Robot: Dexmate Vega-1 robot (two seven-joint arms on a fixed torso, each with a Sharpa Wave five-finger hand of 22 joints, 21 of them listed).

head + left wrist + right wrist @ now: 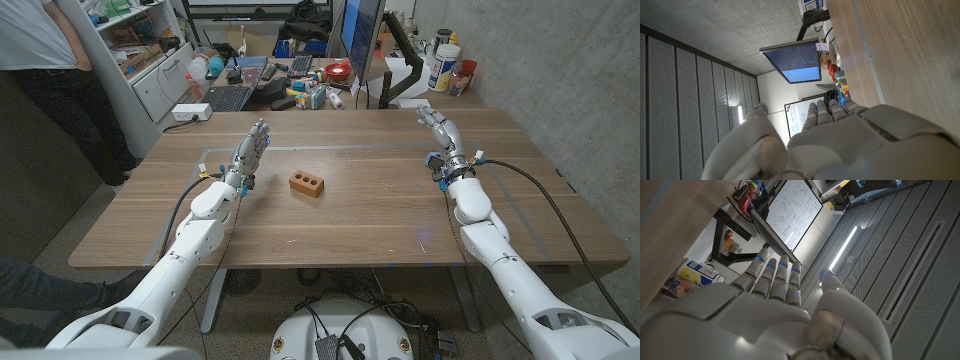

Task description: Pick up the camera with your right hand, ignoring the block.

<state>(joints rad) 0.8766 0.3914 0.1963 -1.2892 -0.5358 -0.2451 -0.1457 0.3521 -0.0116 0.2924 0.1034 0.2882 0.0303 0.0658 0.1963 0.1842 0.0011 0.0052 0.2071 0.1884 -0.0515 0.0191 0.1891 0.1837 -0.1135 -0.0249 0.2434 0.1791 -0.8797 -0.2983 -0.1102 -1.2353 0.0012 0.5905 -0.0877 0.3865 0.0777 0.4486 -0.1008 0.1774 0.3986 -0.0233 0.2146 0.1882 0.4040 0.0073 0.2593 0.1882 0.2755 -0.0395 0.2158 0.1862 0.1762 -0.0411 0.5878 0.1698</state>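
The wooden desk (pixel 350 220) carries two small things: a brown block (pixel 307 184) with holes on top, lying a little toward 9 o'clock from the desk's middle, and a small blue-and-dark camera. The camera lies just left of the right wrist, partly hidden by it. The left robot hand (pixel 250 152) is near the block, toward 9 o'clock from it, fingers straight and close together, holding nothing. The right robot hand (pixel 441 130) is well apart, toward 2 o'clock, fingers also extended, holding nothing.
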